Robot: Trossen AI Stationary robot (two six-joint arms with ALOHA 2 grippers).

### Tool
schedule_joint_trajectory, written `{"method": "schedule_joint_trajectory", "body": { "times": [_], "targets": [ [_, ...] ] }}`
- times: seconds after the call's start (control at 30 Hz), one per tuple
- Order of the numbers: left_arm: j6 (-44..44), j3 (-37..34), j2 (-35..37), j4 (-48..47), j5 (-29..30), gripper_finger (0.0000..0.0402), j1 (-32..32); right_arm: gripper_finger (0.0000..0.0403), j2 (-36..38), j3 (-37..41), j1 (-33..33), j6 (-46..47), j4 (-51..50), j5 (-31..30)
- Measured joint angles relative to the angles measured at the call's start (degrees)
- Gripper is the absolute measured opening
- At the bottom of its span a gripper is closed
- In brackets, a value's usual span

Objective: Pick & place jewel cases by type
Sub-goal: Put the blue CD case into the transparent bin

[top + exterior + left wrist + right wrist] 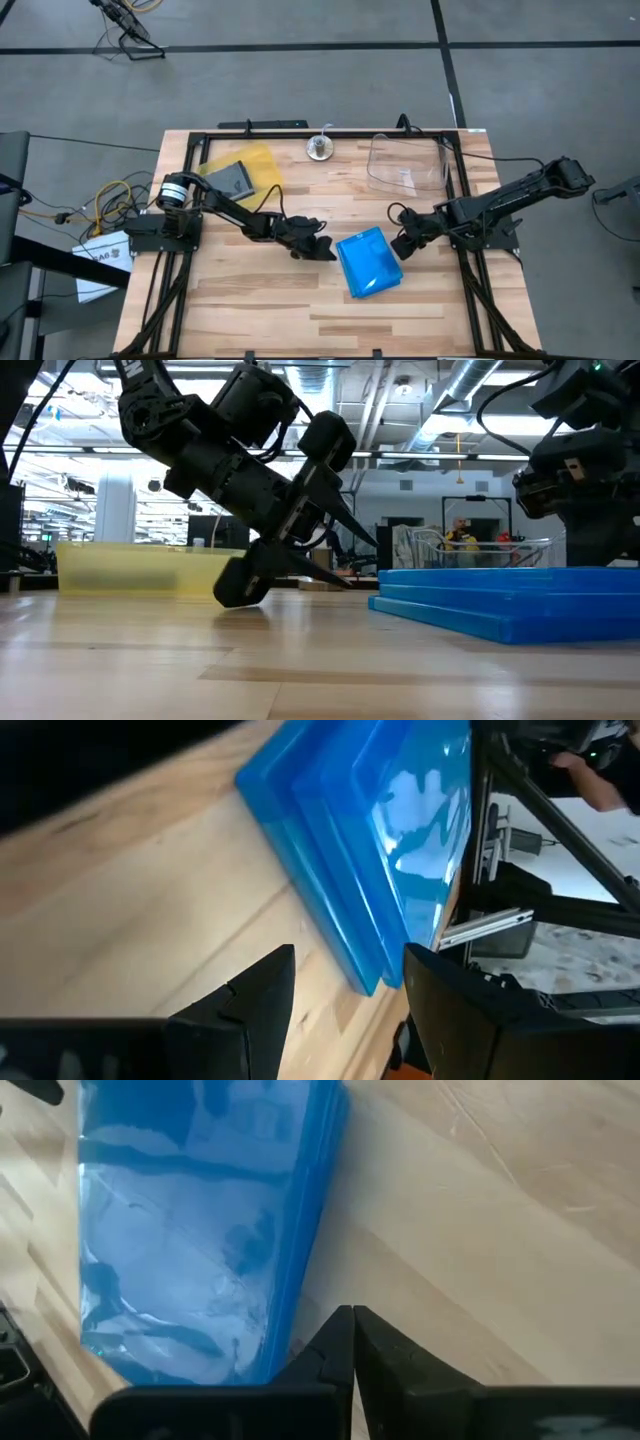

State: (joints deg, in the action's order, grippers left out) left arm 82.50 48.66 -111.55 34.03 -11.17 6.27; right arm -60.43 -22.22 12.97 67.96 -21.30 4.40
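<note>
**High view check-in: one grey case sorted, blue pile still sitting mid-table**

High view tells most of the story. Up in the upper left of the frame, the yellow tray [262,158] already has a smoky grey jewel case [229,180] lying in it, so I'd call that part of the sort done. The clear bin [408,160] in the upper right looks empty as far as I can tell, though it's see-through, so don't quote me.

What's left is the blue jewel cases [369,262], stacked slightly fanned out on the bare tabletop [250,300], just right of centre and a bit low in the frame. In the low view I count roughly three layers, flat on the wood.

Both arms are closing in on that pile. The left end effector [322,245] is down near the wood just beside the stack's left edge, fingers spread moderately wide with nothing between them; the left wrist view shows the blue stack right ahead of the gap. The right end effector [403,243] sits by the stack's upper right corner, fingers pressed together and empty.

My guess: roughly a third of the way, with all the blues still to go, presumably into the bin.
</note>
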Motion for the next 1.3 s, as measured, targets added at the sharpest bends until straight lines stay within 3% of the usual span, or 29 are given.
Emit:
{"method": "schedule_joint_trajectory", "body": {
  "times": [0.27, 0.6, 0.97, 1.3],
  "targets": [
    [-0.4, 2.7, -3.3, -1.0, -1.5, 0.018, -0.1, 0.0001, -10.3, -1.1, 0.0, 1.1, 8.1, 0.8],
    [-1.6, 3.2, -3.3, -2.6, -2.1, 0.018, -0.4, 0.0, -19.7, -9.7, 0.0, 0.6, 5.9, 1.7],
    [-3.1, 3.2, -3.3, -3.4, -2.9, 0.018, -0.9, 0.0, -25.4, -19.1, -0.4, -2.4, -1.0, 2.3],
    [-4.7, 3.0, -3.3, -2.8, -2.7, 0.018, -0.8, 0.0, -26.2, -20.4, -4.5, -4.1, -0.5, 1.1]
  ]
}}
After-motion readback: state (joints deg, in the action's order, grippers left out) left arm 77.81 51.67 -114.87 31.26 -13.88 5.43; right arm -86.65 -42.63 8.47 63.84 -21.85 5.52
